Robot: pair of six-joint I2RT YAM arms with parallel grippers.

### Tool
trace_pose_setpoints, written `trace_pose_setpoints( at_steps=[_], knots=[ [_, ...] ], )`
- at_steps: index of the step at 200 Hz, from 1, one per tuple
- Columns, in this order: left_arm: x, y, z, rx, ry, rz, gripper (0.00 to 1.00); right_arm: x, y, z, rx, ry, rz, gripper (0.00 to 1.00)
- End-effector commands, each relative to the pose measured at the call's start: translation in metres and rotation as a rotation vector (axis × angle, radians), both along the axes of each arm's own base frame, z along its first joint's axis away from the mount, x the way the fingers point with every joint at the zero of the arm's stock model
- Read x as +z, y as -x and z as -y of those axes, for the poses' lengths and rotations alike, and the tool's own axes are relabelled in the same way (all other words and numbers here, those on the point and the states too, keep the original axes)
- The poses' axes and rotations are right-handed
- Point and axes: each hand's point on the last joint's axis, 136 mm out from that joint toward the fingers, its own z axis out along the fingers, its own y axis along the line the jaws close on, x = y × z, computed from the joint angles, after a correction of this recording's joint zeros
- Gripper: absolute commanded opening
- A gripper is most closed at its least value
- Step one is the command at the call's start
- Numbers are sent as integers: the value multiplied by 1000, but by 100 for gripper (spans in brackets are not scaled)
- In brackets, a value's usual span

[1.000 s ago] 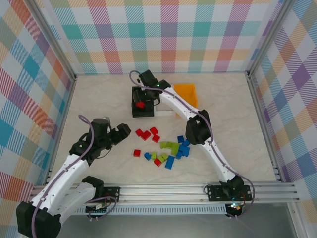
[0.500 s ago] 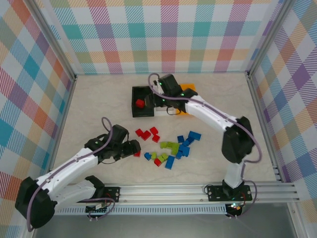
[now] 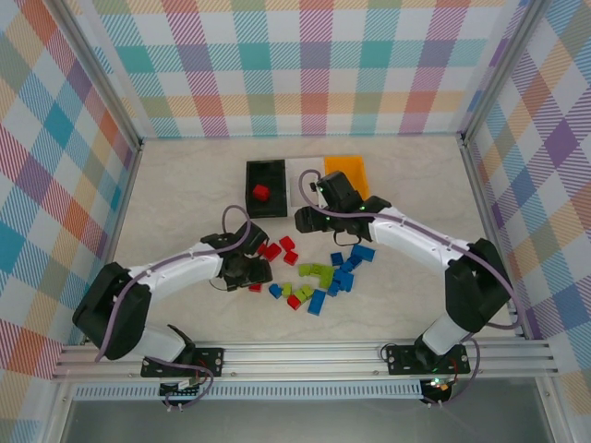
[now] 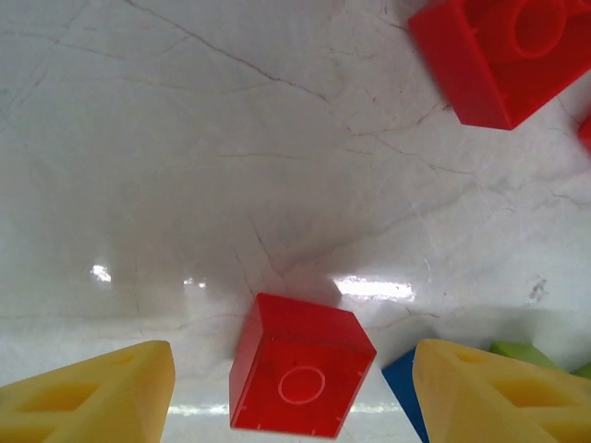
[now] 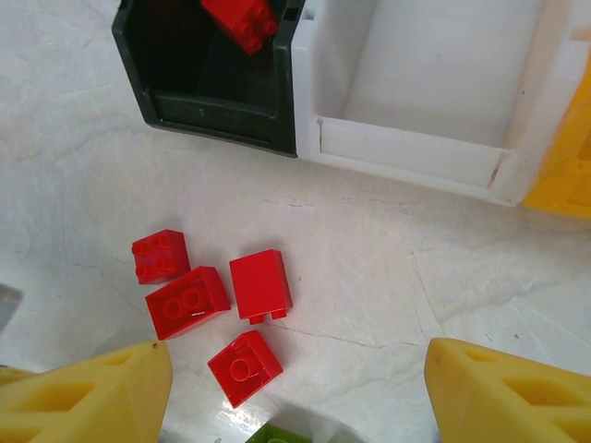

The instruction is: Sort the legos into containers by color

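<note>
left claw (image 4: 295,392) released, tips either side of a red lego (image 4: 302,377), not touching | right claw (image 5: 295,388) released, empty | four red legos (image 5: 189,302) on tabletop (image 5: 388,268) | black bin (image 5: 217,106) holds a red brick (image 5: 240,20), cut off at frame top | orange bin (image 5: 568,175) mostly cropped

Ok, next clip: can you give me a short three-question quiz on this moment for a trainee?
1. True or false: the black bin holds a green brick.
2. What colour is the brick lying on the table between the left fingers? A blue, B red, C green.
3. Which bin stands between the other two?

Key: 1 false, it holds one red lego. 2 B. 3 the white bin.
</note>
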Motion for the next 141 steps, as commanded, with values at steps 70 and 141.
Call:
trace_pose_setpoints(
  at_steps=[70,141],
  knots=[
    [-22,18,-7,-145,-212,-57,48,13,2,5,-20,-36,50,73],
    [10,1,-4,-130,-204,34,33,26,2,12,-43,-56,72,73]
  ],
)
